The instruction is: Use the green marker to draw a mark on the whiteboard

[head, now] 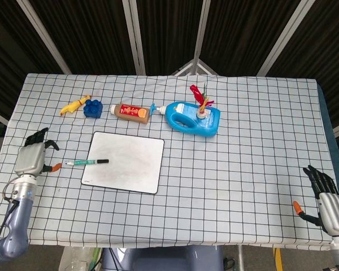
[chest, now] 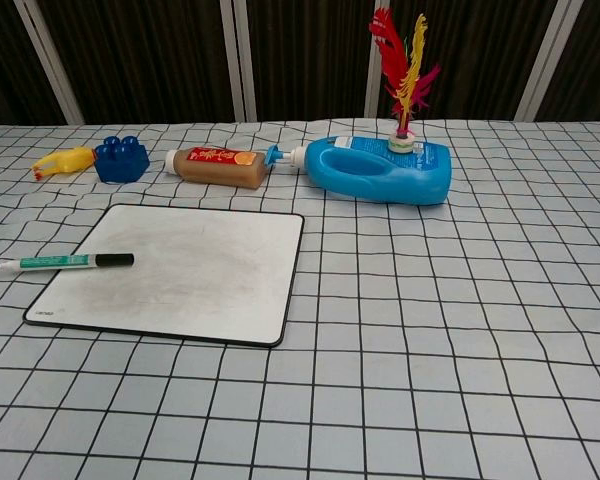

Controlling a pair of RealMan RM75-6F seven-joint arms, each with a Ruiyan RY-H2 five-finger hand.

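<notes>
The green marker (head: 86, 162) (chest: 64, 262) lies flat across the left edge of the whiteboard (head: 130, 164) (chest: 190, 268), its black cap end on the board and its tip end on the cloth. My left hand (head: 33, 154) hovers over the table left of the marker, fingers apart, holding nothing. At the table's front right corner my right hand (head: 326, 196) hovers open and empty. Neither hand appears in the chest view.
Along the back stand a yellow toy (head: 74, 105), a blue block (head: 92, 107), a brown bottle on its side (head: 131, 112) and a blue detergent jug (head: 193, 118) with a red-and-yellow feather shuttlecock (head: 201, 100) on it. The checked cloth (head: 237, 169) covers the table.
</notes>
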